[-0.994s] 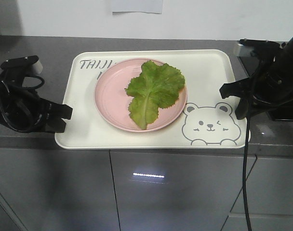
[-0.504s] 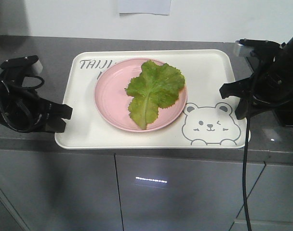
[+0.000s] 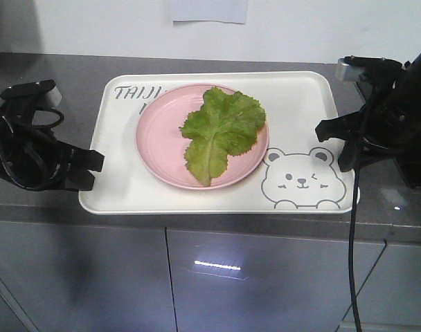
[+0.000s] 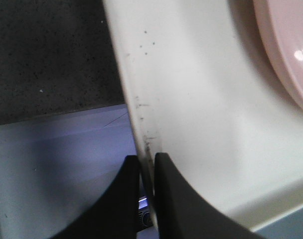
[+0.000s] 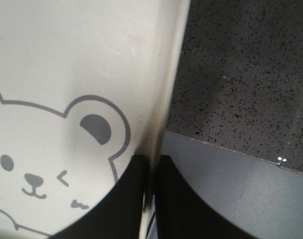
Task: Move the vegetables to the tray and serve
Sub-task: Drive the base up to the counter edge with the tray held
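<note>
The vegetables, a single green lettuce leaf (image 3: 221,131), lie on a round pink plate (image 3: 158,149) that sits on the cream tray (image 3: 300,104) with the bear print. My left gripper (image 3: 93,169) is shut on the tray's left rim near its front corner. In the left wrist view the gripper (image 4: 147,158) pinches the thin rim (image 4: 136,89), with the plate (image 4: 291,45) to the right. My right gripper (image 3: 335,138) is shut on the right rim beside the bear. The right wrist view shows that gripper (image 5: 151,159) clamped on the rim (image 5: 166,89).
The tray hangs over the front edge of a dark speckled counter (image 3: 72,83). Grey cabinet fronts (image 3: 252,277) lie below. A flat black panel lies in the counter at the far right. A white wall with a paper sheet (image 3: 210,10) closes the back.
Tray, leaf and both grippers keep their places in view. The paper on the wall and the cabinet seams behind and below them have drifted to the right.
</note>
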